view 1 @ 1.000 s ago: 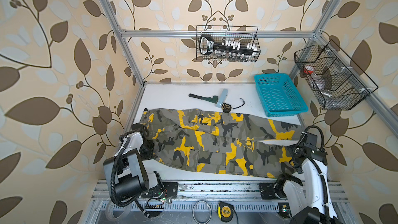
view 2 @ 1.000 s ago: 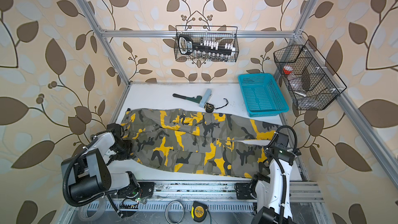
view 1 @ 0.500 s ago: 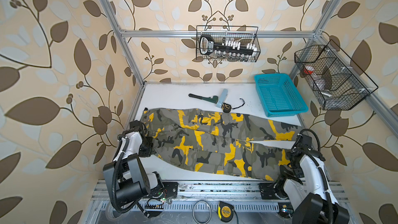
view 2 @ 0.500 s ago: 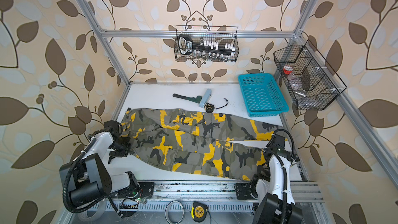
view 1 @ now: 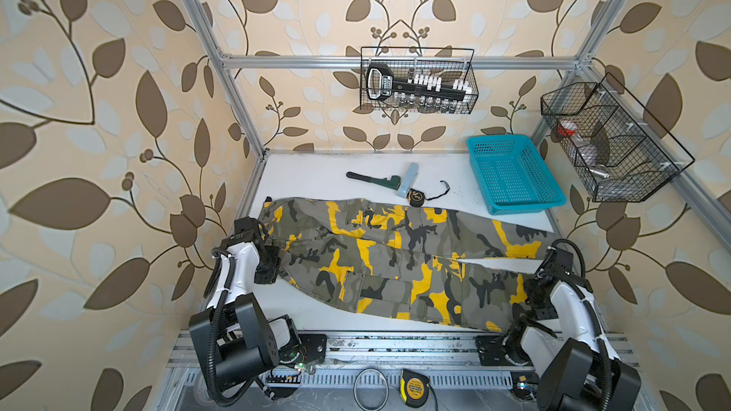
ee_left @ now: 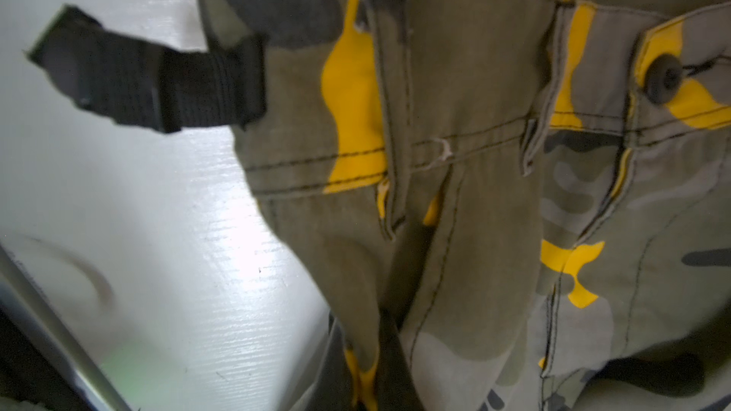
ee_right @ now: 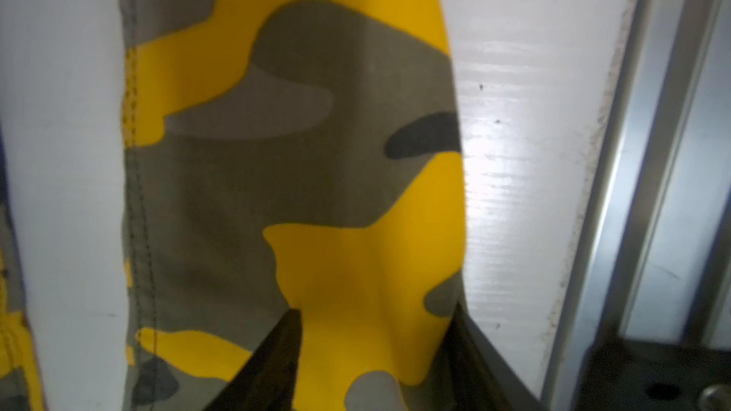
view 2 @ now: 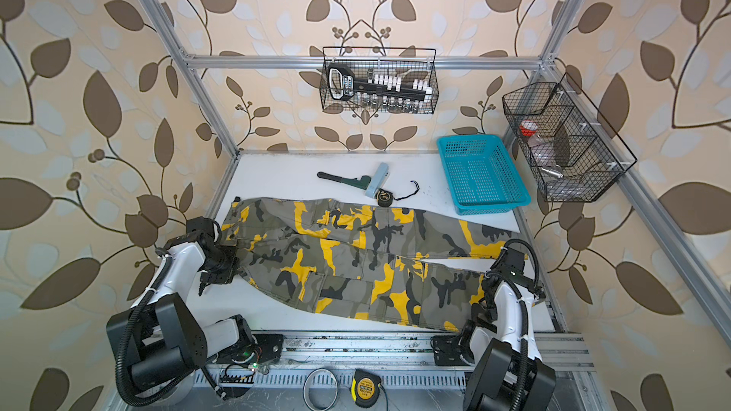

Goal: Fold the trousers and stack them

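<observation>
**Item:** the trousers (view 1: 395,266), one pair, long cargo cut.

**Cloth:** camouflage in olive-grey, black and bright yellow patches, with dark stitching. A flap pocket sits on the thigh of the near leg.

**Fittings (left wrist view):** waistband (ee_left: 455,152) with belt loops, one dark button (ee_left: 664,77), and one black webbing strap (ee_left: 138,77) that sticks out past the waist edge over the table.

**Location:** laid flat along the white table (view 1: 316,175), waist to the left and legs to the right. The legs part slightly toward the hems. Both top views show this.

**Left gripper** (view 1: 277,270): clamped tight on the near corner of the waist, where the cloth draws up into a pinched ridge.

**Right gripper** (ee_right: 375,310): at the hem end, with its dark fingers (ee_right: 285,349) standing part-way apart and yellow cloth bulging between them. Whether they grip the cloth cannot be told.

**Hidden or unclear:**
- In both top views the right arm covers the near leg's hem, so which leg the right gripper is on cannot be told.
- The left arm covers part of the waist.
- Both wrist views are soft and cut the garment off.

**Writing:**
- The yellow tape measure (view 1: 413,385) on the front rail carries dark print too small to read.
- The black tool (view 1: 395,83) in the wire basket on the back wall has a white-lettered label, also unreadable.
</observation>
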You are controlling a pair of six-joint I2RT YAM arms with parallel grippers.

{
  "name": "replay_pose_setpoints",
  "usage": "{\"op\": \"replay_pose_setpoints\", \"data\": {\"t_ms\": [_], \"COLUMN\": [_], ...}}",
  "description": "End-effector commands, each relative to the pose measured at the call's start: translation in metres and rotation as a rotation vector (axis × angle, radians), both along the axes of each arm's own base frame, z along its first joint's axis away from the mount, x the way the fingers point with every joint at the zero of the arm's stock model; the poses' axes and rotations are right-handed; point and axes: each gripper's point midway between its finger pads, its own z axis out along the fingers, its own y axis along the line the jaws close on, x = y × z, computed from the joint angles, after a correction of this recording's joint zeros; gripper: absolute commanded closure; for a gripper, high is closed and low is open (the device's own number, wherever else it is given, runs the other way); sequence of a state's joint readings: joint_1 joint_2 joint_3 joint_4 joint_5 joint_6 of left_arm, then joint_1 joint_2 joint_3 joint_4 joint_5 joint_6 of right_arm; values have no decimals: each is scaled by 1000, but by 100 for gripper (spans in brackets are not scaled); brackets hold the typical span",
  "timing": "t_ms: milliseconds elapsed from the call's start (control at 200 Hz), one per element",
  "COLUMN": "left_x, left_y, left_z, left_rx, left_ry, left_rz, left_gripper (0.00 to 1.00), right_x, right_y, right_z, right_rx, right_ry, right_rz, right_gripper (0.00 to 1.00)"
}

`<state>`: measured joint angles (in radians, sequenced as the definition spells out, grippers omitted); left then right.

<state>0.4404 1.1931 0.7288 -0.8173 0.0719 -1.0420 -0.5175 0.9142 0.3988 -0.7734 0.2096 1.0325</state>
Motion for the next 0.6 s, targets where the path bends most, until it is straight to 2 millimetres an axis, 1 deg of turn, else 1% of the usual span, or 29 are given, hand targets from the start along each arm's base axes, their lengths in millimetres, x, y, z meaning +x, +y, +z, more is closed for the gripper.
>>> {"op": "replay_pose_setpoints", "data": {"t_ms": [0, 35, 65, 80, 115, 130, 160, 240, 270, 345, 420, 500, 595], "left_x": [5, 6, 6, 6, 6, 6, 5, 1, -1, -8, -14, -22, -32], "left_y": [10, 12, 14, 16, 18, 19, 22, 28, 30, 33, 36, 39, 46], "left_z": [25, 31, 35, 38, 45, 48, 55, 73, 78, 91, 103, 116, 135], "left_rx": [60, 75, 90, 98, 116, 126, 149, 206, 222, 262, 302, 345, 414], "left_ry": [-44, -51, -55, -58, -63, -66, -71, -76, -72, -66, -77, -82, -91], "left_rz": [-13, -16, -18, -19, -21, -23, -23, -20, -19, -13, -3, 15, 42], "left_gripper": [100, 100, 100, 100, 100, 100, 100, 100, 100, 100, 100, 100, 100], "right_x": [6, 7, 7, 7, 8, 9, 10, 11, 8, 2, 1, 5, 9], "right_y": [3, -1, -4, -5, -9, -10, -13, -18, -19, -21, -23, -24, -29], "right_z": [1, 9, 16, 20, 30, 34, 43, 63, 69, 82, 93, 108, 133], "right_rx": [12, -12, -33, -44, -73, -83, -106, -157, -171, -206, -230, -254, -312], "right_ry": [-52, -53, -56, -57, -73, -81, -98, -138, -129, -107, -118, -151, -204], "right_rz": [6, 10, 13, 13, 15, 15, 13, 10, 10, 6, -7, -17, -36], "right_gripper": [67, 76, 81, 86, 91, 95, 97, 99, 99, 99, 99, 99, 99]}}
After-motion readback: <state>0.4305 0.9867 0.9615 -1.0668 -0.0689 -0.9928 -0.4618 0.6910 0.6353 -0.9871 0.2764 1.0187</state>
